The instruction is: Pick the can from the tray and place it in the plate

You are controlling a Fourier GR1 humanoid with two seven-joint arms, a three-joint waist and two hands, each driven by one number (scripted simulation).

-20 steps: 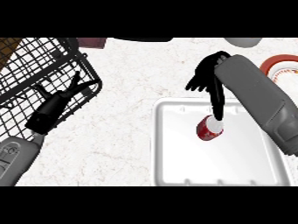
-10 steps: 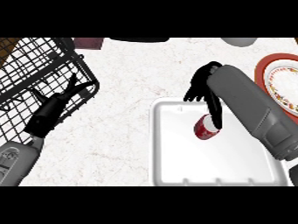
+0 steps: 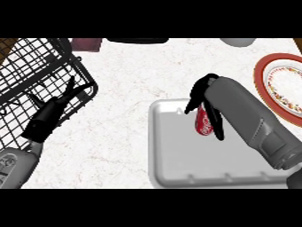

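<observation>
From where I stand, the right hand (image 3: 201, 92) has its fingers (image 3: 217, 131) curled round the red can (image 3: 205, 123), dark fingers on either side of it and most of the red body showing between them. The can sits tilted in that grasp over the upper part of the white tray (image 3: 155, 150); I cannot tell whether its base is clear of the tray floor. The plate (image 3: 269, 71), red-rimmed with a patterned centre, lies off to the right, apart from the tray. I'd judge the can to be light and stiff, but smooth and rounded, so it could slide or swivel in the fingers. Taking it round the middle of its body, as here, looks the sensible hold, and it would want to be brought upright before setting down. The left hand (image 3: 44, 120) rests open, fingers straight, over the wire basket (image 3: 81, 75) at the left.
</observation>
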